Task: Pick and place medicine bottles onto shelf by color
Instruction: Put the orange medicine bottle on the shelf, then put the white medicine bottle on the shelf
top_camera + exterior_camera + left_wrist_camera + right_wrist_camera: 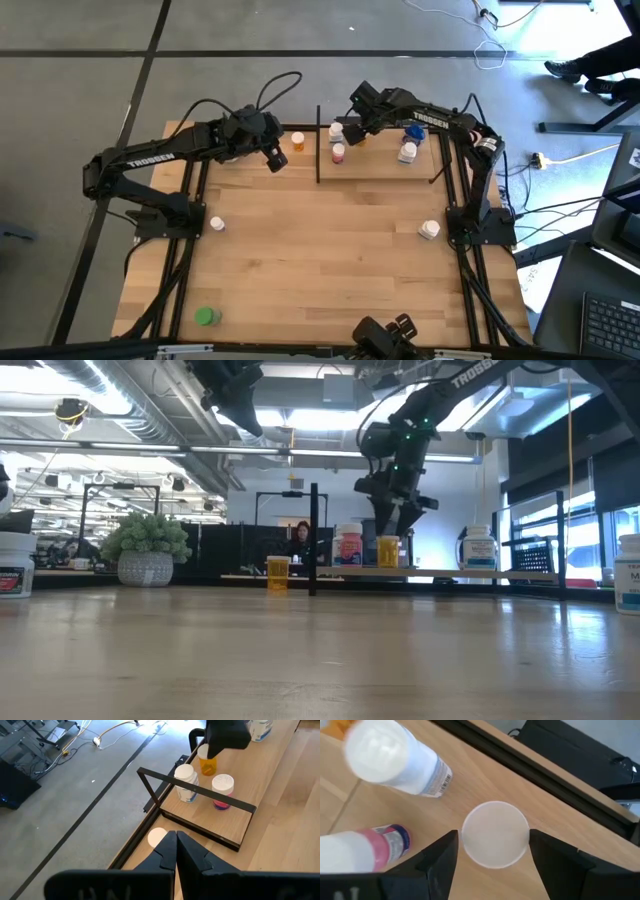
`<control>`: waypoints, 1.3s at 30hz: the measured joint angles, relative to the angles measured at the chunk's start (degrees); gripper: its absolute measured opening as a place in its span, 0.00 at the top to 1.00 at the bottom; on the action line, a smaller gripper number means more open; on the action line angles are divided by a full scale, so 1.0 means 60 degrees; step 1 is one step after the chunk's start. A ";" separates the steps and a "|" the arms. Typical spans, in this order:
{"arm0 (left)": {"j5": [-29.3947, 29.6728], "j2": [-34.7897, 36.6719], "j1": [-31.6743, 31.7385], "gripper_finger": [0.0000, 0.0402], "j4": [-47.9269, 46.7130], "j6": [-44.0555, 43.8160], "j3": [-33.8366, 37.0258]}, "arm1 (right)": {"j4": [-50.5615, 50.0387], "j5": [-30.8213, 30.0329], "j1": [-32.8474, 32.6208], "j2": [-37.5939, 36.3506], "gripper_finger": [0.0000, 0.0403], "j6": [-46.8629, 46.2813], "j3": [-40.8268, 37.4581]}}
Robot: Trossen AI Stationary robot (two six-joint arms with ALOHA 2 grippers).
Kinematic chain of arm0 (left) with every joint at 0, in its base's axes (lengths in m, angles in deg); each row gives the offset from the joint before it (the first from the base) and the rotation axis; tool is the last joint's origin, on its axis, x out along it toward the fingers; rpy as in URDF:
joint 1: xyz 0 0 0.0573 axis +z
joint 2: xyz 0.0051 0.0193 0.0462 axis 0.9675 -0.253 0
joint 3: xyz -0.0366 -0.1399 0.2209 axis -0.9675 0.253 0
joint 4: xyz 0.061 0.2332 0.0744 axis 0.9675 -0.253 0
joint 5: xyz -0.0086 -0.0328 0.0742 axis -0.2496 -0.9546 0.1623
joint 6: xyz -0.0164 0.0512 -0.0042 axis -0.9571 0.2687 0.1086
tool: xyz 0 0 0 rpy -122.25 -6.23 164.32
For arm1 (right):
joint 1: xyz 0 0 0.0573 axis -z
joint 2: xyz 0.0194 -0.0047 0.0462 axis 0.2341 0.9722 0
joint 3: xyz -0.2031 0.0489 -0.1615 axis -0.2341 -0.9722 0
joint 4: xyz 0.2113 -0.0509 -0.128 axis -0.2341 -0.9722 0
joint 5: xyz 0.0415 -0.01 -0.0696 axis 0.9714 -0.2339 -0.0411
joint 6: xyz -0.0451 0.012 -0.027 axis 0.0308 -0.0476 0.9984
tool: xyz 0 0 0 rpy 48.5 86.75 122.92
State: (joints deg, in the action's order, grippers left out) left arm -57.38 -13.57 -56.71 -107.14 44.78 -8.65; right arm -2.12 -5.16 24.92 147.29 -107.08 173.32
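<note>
Nearest, a green bottle [206, 317] lies at the table's front left. On the shelf [380, 172], the right gripper [492, 851], fingers apart, straddles an orange bottle [495, 834]. Left gripper [176, 851], fingers together, hovers beside.

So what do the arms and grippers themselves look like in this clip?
Both arms are dark and slim-linked. The left arm carries white TROSSEN lettering, and black cables loop above both. The left gripper has two black wedge-shaped fingers; the right gripper has broad black fingers. Green lights show near the right wrist in the low view.
</note>
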 joint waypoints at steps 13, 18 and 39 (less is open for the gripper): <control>0.0000 0.0000 -0.0002 1.00 -0.0011 -0.0004 -0.0002 | 0.0069 -0.0105 -0.0297 -0.1037 0.39 0.0716 0.0000; 0.0000 0.0000 0.0000 1.00 -0.0101 0.0039 -0.0004 | 0.0033 -0.0067 -0.0915 -0.1562 0.39 0.1688 0.0000; -0.0114 0.0000 -0.0004 1.00 -0.3375 -0.0672 -0.0004 | -0.0747 0.3344 -0.2232 -0.3257 0.39 0.4502 0.0004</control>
State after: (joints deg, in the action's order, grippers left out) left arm -58.06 -13.57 -56.74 -127.39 40.75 -8.67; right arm -6.60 14.91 11.53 127.74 -80.06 173.34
